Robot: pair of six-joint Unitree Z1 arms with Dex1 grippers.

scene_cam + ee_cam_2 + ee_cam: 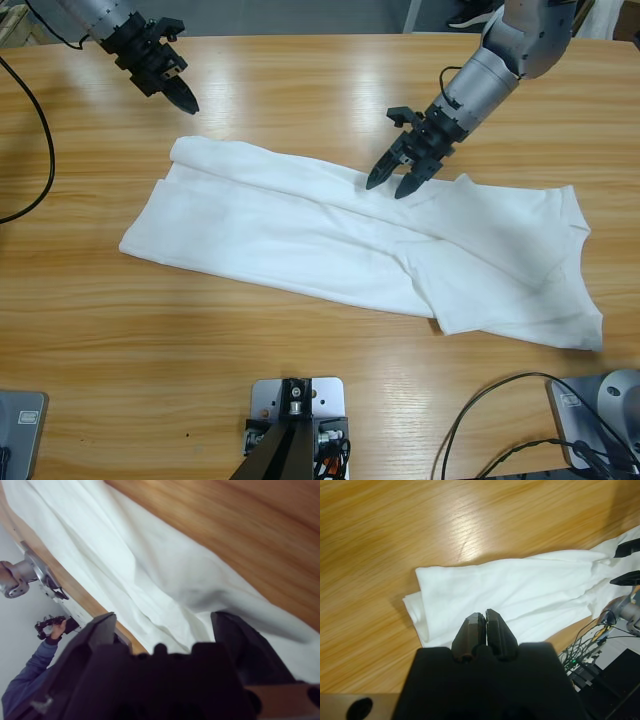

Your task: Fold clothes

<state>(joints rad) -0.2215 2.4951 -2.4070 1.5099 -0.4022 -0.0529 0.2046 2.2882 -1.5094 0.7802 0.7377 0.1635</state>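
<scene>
- Right gripper (pixel 397 183): nearest the overhead camera; jaws spread, empty, poised just over the shirt's far folded edge.
- White T-shirt (pixel 330 235): lies on the counter (pixel 300 380) as a long band, sides apparently folded in; crosswise folds judged outstanding.
- Left gripper (pixel 180 98): jaws clenched, empty, near the shirt's end.
- Person's hand (pixel 59 628): beyond the counter's edge.

One white T-shirt (pixel 350 245), two claws, one wooden table (pixel 300 90).
</scene>
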